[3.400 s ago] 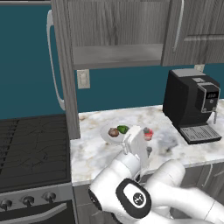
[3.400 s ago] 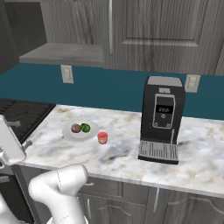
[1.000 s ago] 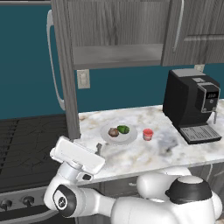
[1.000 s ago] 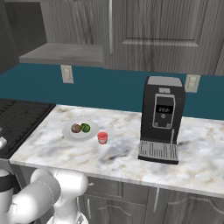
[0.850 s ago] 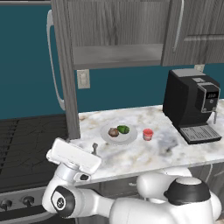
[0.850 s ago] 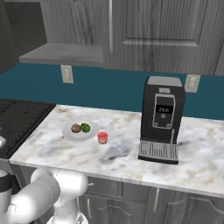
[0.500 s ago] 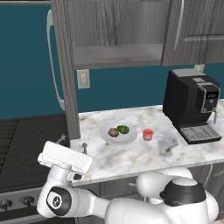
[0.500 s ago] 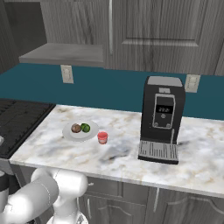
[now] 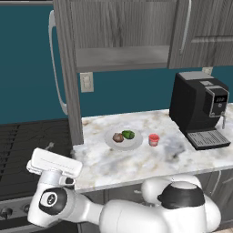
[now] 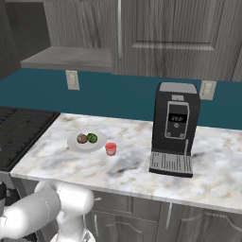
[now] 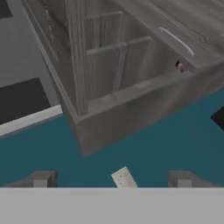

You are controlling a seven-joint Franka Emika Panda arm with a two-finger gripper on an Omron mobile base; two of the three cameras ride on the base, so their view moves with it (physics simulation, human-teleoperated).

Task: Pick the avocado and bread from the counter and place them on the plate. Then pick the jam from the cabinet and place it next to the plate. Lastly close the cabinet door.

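1. Left base view gives us the plate (image 9: 124, 140) on the surface (image 9: 136, 164), with the bread (image 9: 118, 137) at its nine o'clock side and the avocado (image 9: 129, 134) at its three o'clock side, the two touching or nearly so.
2. We see the jam (image 9: 154, 139), a small red jar, standing on the surface just beside the plate at its three o'clock; from this we judge that the first two parts of the task are done.
3. We see the cabinet door (image 9: 67, 73) standing open, edge-on toward us at the nine o'clock end of the open cabinet (image 9: 122, 43), its long handle (image 9: 54, 63) on the outer face; closing it is what we judge to be left.
4. Our hand sits low at about eight o'clock in the left base view, well apart from the plate and below the door.
5. Hand view looks up at the cabinet's underside and shelves; the gripper (image 11: 112, 178) shows its two tips far apart with nothing between them, so we read it as spread wide and holding nothing.
6. We judge that the next move calls for bringing the hand against the door's outer face or handle and swinging it toward the cabinet front.
7. We note the coffee machine (image 9: 199, 109) at three o'clock on the surface, clear of that swing.
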